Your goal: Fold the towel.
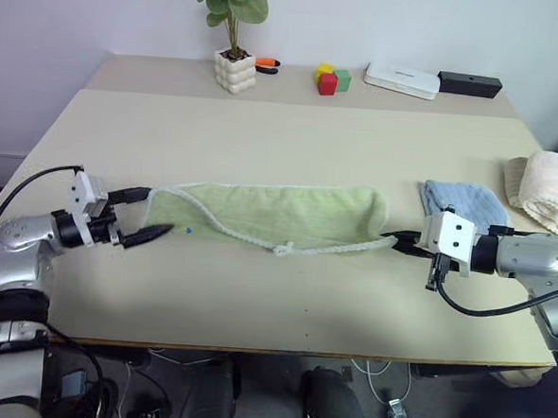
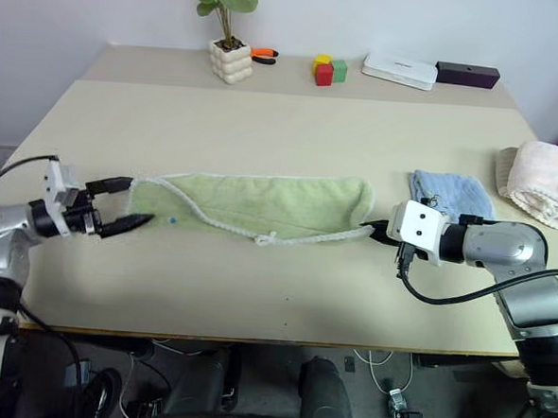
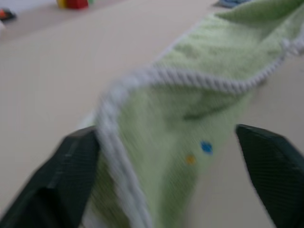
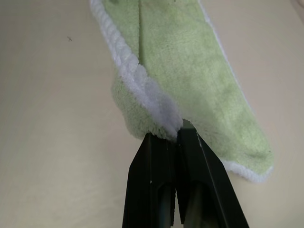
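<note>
Towel: lying folded lengthwise across worktop middle.
Left end effector: gaping open, apparently straddling its end.
Right end effector: pinching the other end.

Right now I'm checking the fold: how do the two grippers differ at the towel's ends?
The left gripper stands open, its fingers either side of the towel's corner without pinching it. The right gripper is shut on the towel's white edging. Both sit low over the table, one at each end of the towel, pointing inward.
</note>
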`<state>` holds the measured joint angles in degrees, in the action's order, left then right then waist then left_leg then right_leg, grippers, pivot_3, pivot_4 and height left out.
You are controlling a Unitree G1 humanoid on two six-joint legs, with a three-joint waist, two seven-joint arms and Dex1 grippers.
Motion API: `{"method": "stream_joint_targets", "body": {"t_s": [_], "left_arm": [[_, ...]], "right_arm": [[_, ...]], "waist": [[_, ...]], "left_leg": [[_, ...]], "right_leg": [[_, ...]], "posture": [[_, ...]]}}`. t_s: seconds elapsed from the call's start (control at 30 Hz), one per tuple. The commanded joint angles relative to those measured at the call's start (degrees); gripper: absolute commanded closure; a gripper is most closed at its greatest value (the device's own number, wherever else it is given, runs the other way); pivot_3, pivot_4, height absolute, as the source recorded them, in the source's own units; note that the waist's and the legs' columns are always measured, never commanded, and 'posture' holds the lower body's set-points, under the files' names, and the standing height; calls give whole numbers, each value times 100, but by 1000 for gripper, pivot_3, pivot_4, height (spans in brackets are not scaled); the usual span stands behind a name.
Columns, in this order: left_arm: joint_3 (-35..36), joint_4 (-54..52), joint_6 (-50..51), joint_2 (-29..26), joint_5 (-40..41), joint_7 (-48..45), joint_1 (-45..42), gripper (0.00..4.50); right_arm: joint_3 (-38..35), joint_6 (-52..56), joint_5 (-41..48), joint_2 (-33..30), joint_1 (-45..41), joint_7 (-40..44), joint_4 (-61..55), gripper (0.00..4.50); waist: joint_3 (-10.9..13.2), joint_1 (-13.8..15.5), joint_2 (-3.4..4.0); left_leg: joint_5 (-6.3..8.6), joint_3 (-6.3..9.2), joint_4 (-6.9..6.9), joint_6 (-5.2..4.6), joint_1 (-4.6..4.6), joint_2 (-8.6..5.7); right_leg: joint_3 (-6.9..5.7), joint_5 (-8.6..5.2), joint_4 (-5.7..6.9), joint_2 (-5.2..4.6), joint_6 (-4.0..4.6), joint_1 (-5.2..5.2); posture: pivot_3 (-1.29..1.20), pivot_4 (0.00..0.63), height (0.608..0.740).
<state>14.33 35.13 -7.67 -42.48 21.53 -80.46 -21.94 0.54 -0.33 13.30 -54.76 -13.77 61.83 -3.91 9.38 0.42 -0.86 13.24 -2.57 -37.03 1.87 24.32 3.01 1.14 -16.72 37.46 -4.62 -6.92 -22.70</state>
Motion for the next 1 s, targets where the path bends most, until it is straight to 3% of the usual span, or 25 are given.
{"method": "stream_joint_targets", "body": {"t_s": [0.03,0.47,0.77,0.87,1.0], "left_arm": [[179,-361,68,-250,173,-105,242,62],[60,-516,337,-67,131,636,-239,62],[-561,682,535,354,-413,830,-1488,62],[-690,833,794,410,-429,595,-1624,918],[-879,774,1197,329,-436,143,-1535,2919]], "right_arm": [[-95,-46,-32,57,-104,3,-84,4500],[-44,-68,-215,242,-172,-21,-47,4500],[10,-105,-372,281,-173,-81,-43,4500],[-8,-108,-414,271,-152,-99,-55,4500],[-54,-98,-413,249,-141,-102,-73,4500]], "waist": [[0,-3,0],[1,16,-2],[1,25,-3],[2,5,-3],[2,-15,-3]], "left_leg": [[0,-1,0,0,0,0],[1,0,-6,-2,2,-3],[3,1,-10,-5,3,-7],[5,1,-7,-8,4,-6],[6,1,-4,-11,4,-5]], "right_leg": [[0,0,0,0,0,0],[-1,0,-3,-2,0,4],[-1,1,-12,-3,-2,11],[-1,1,-12,-1,-3,7],[-1,1,-11,0,-4,3]], "posture": [[0,150,740],[0,150,740],[0,150,740],[0,150,740],[0,150,740]]}}
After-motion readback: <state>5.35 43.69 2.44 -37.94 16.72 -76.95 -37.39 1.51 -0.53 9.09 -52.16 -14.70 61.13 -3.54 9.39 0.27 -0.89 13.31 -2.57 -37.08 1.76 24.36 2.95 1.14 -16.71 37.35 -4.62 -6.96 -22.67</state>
